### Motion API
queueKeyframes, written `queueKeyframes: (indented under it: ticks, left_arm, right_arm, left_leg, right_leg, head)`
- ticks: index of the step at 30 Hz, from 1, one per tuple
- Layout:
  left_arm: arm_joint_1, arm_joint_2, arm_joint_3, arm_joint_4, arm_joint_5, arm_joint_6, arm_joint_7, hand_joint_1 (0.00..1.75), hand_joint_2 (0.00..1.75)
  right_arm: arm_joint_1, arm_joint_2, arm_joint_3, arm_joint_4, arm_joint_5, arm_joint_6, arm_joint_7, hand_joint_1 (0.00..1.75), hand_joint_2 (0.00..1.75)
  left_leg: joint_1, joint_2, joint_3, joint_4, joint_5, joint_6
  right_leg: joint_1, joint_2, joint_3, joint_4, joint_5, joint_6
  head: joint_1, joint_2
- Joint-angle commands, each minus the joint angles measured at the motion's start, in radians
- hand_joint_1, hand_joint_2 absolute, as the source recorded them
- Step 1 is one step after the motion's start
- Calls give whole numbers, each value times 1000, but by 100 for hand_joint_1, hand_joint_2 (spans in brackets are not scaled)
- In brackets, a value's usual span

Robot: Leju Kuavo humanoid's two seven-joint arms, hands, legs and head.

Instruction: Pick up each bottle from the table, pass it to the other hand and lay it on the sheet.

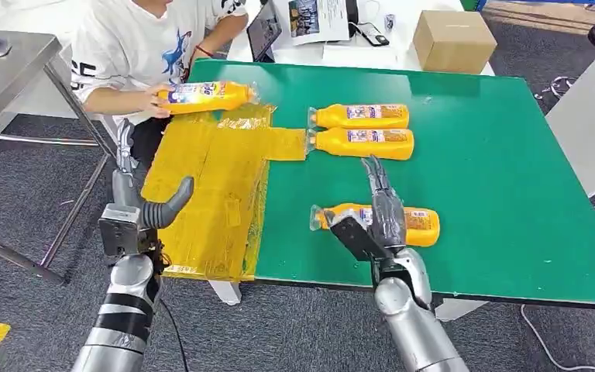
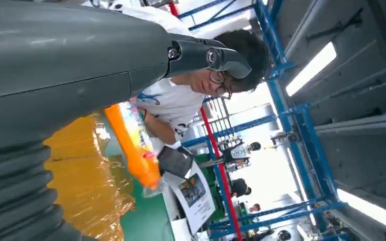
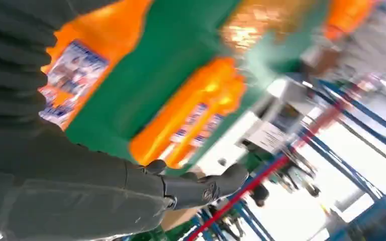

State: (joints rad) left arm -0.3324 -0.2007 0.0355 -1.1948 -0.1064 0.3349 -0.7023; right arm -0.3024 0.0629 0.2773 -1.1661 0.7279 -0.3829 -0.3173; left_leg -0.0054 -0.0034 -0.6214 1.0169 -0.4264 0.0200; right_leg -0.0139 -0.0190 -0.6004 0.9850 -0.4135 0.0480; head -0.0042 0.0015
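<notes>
Near the front edge of the green table (image 1: 511, 194), the right hand (image 1: 380, 213) hangs over the near bottle (image 1: 422, 226), fingers stretched out and apart along its middle, with nothing gripped as far as the head view shows. That bottle lies on its side, cap to the left. Two more bottles (image 1: 364, 130) lie side by side farther back, caps touching the right edge of the yellow sheet (image 1: 217, 194). A person (image 1: 147, 46) at the far left holds a fourth bottle (image 1: 201, 97) at the sheet's far end.

The left hand (image 1: 151, 213) waits over the sheet's near left part, thumb out and holding nothing; whether its other fingers are spread I cannot tell.

The step in hand looks like the pick-up. To do it well, the right hand should come down square across the labelled middle, thumb on one side and fingers on the other, since a round bottle will likely roll if pushed from one flank. Grip near the middle so it stays level, and leave one end free for the left hand to take. The person's hand over the sheet is worth minding.
</notes>
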Motion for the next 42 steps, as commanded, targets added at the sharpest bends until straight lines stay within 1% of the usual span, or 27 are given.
queueKeyframes:
  ticks: [1,4,5,7,8,11,14,20,21,24,25,27,28,29,30,32,33,34,36,37,38,39,40,41,42]
  left_arm:
    - [-31,33,-41,116,-38,-5,4,0,175]
    - [-31,33,-41,116,-38,-5,4,0,175]
    - [-31,33,-41,116,-38,-5,4,0,175]
    - [-31,33,-41,116,-38,-5,4,0,175]
    - [-31,33,-41,116,-38,-5,4,0,175]
    - [-31,33,-41,116,-38,-5,4,0,175]
    - [-31,33,-41,116,-38,-5,4,0,175]
    - [-31,33,-41,116,-38,-5,4,0,175]
    - [-31,33,-41,116,-38,-5,4,0,175]
    - [-31,33,-41,116,-38,-5,4,0,175]
    - [-31,33,-41,116,-38,-5,4,0,175]
    - [-31,33,-41,116,-38,-5,4,0,175]
    - [-34,33,-48,132,-48,-7,4,0,175]
    - [-37,34,-52,145,-57,-8,4,0,175]
    - [-37,34,-55,147,-60,-7,4,0,175]
    - [-45,32,-62,181,-69,-15,4,0,175]
    - [-45,31,-63,184,-70,-15,4,0,175]
    - [-48,29,-67,199,-73,-15,4,0,175]
    - [-48,30,-71,208,-74,-15,4,0,175]
    - [-50,30,-72,218,-74,-16,4,0,175]
    - [-51,30,-73,222,-75,-17,4,0,175]
    - [-54,30,-75,229,-74,-23,4,0,175]
    - [-55,29,-76,233,-74,-22,4,0,175]
    - [-69,28,-79,264,-70,-42,4,0,175]
    - [-74,25,-80,272,-71,-40,4,0,175]
  right_arm:
    - [-186,-109,-23,277,30,139,64,0,175]
    - [-186,-109,-23,277,30,139,64,0,175]
    - [-186,-109,-23,277,30,139,64,0,175]
    - [-186,-109,-23,277,30,139,64,0,175]
    - [-186,-109,-23,277,30,139,64,0,175]
    - [-186,-109,-23,277,30,139,64,0,175]
    - [-186,-109,-23,277,30,139,64,0,175]
    - [-186,-109,-23,277,30,139,64,0,175]
    - [-186,-109,-23,277,30,139,64,0,175]
    - [-186,-109,-23,277,30,139,64,0,175]
    - [-186,-109,-23,277,30,139,64,0,175]
    - [-186,-109,-23,277,30,139,64,0,175]
    - [-194,-114,0,293,35,188,85,0,175]
    - [-206,-120,10,316,22,238,97,0,175]
    - [-213,-126,18,330,25,253,100,0,175]
    - [-255,-147,57,410,30,325,105,0,175]
    - [-257,-150,56,414,30,325,105,0,175]
    - [-268,-152,59,444,24,330,103,0,175]
    - [-272,-155,60,452,22,330,104,0,175]
    - [-275,-159,66,456,23,335,107,0,175]
    - [-276,-163,69,460,23,340,109,0,175]
    - [-284,-169,76,474,19,375,117,0,175]
    - [-285,-174,82,478,21,384,118,0,175]
    - [-295,-210,120,501,-12,523,102,0,175]
    - [-289,-231,120,505,-16,523,98,0,175]
  left_leg:
    - [0,1,3,-1,0,-1]
    - [0,0,2,-1,0,-1]
    - [1,1,4,-1,-1,-1]
    - [0,1,2,-1,0,-1]
    - [1,1,5,-1,-1,-2]
    - [0,0,1,-1,0,-1]
    - [1,1,4,-1,-1,-2]
    - [0,0,0,-1,0,-1]
    - [1,1,3,-1,-1,-1]
    - [0,0,0,0,0,-1]
    - [1,1,2,0,-1,-1]
    - [0,0,0,0,0,-1]
    - [1,1,2,0,-1,-2]
    - [0,1,2,0,-1,-1]
    - [1,1,3,-1,-1,-2]
    - [0,1,1,-1,0,-1]
    - [1,1,3,-1,-1,-1]
    - [0,1,1,0,0,-1]
    - [1,1,4,-1,-1,-2]
    - [0,0,1,0,0,-1]
    - [1,1,4,0,-1,-2]
    - [0,0,1,-1,0,-1]
    - [1,0,3,-1,-1,-1]
    - [1,0,4,0,-2,-2]
    - [0,0,2,-1,-1,-1]
  right_leg:
    - [0,2,3,-1,0,-1]
    - [0,1,2,-1,0,-1]
    - [1,2,5,-1,0,-2]
    - [0,1,3,-1,0,-1]
    - [1,2,5,-1,-1,-2]
    - [0,1,2,0,0,-1]
    - [1,2,4,-1,0,-2]
    - [0,1,0,-1,0,-1]
    - [1,2,3,-1,-1,-2]
    - [0,1,0,0,0,-1]
    - [1,2,2,0,-1,-1]
    - [0,1,0,0,0,-1]
    - [1,2,2,0,-1,-2]
    - [0,2,2,0,-1,-2]
    - [1,2,3,0,-1,-2]
    - [0,1,1,-1,0,-1]
    - [1,2,3,-1,0,-2]
    - [0,1,1,0,0,-1]
    - [1,2,4,-1,0,-2]
    - [0,1,2,0,0,-1]
    - [1,2,4,-1,-1,-2]
    - [0,1,2,-1,0,-1]
    - [1,1,4,-1,-1,-2]
    - [1,2,5,-1,-1,-2]
    - [0,1,3,-1,-1,-1]
  head:
    - [0,0]
    - [0,0]
    - [0,0]
    - [0,0]
    - [0,0]
    - [0,0]
    - [0,0]
    - [0,0]
    - [0,0]
    - [0,0]
    - [0,0]
    - [0,0]
    - [0,0]
    - [0,0]
    - [0,0]
    - [0,0]
    - [0,0]
    - [0,0]
    - [0,0]
    - [0,0]
    - [0,0]
    - [0,0]
    - [0,0]
    - [0,0]
    - [0,0]
